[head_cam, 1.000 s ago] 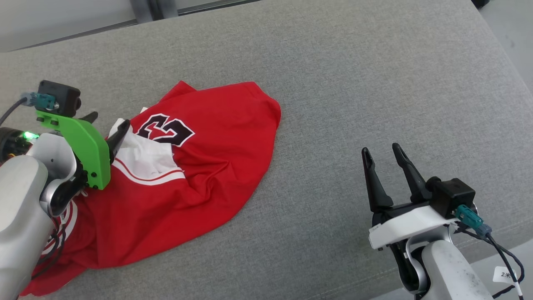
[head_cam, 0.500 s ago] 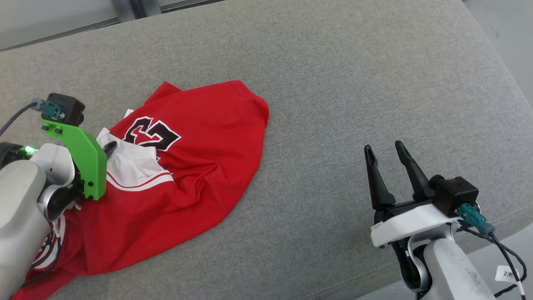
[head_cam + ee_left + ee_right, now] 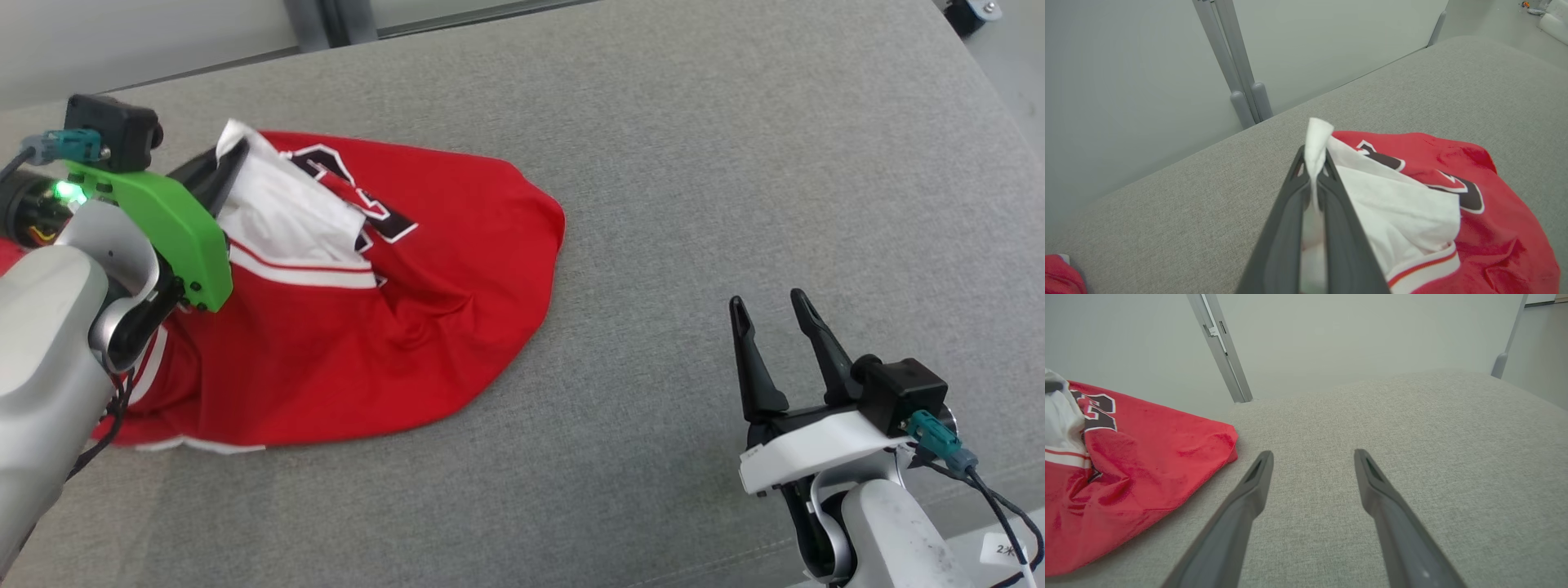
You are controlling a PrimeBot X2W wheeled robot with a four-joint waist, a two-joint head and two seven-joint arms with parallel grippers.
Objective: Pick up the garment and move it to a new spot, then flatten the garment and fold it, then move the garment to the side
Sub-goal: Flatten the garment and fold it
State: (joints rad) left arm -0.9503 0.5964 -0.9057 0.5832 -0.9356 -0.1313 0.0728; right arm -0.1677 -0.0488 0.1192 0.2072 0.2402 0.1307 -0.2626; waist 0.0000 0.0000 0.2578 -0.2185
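left gripper [image 3: 1314, 163] clamped tight on a raised white fold of the red garment [image 3: 424, 327] | right gripper [image 3: 769, 300] fingers spread wide, holding nothing, well apart from it | garment crumpled on grey cushion [image 3: 694, 147], robot's left side

Grey cushion [image 3: 735, 163] bare right of red garment [image 3: 424, 327], wall posts [image 3: 1245, 102] behind
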